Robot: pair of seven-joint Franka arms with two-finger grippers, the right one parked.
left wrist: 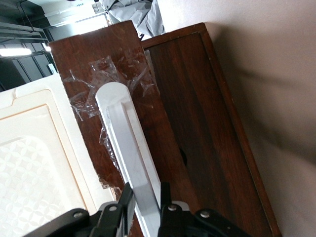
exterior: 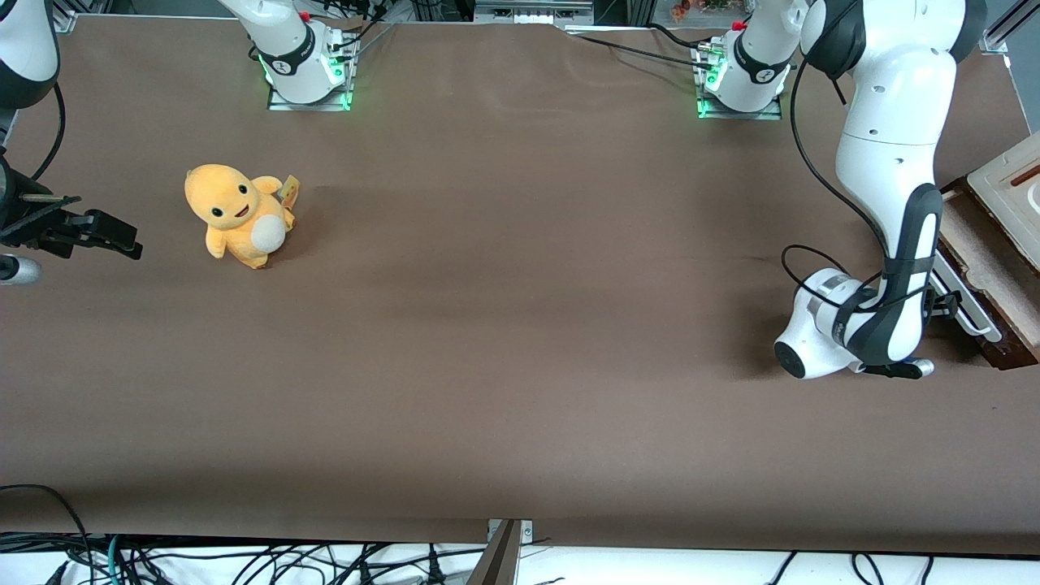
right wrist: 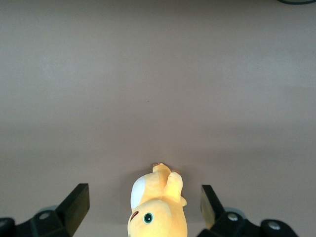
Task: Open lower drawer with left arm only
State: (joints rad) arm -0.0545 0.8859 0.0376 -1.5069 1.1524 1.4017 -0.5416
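While the left arm (exterior: 890, 162) bends low at the working arm's end of the worktop (exterior: 504, 366), its end effector (left wrist: 146, 205) is clenched on the lower drawer's (left wrist: 197, 128) white handle (left wrist: 129, 148).

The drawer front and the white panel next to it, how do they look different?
The lower drawer front is dark brown wood, while the panel is cream-white. The drawer carries a long white handle with clear tape near its end; the panel has a bumpy diamond pattern instead. The gripper has its fingers on either side of the drawer's handle, not at the panel. Both are flat and side by side.
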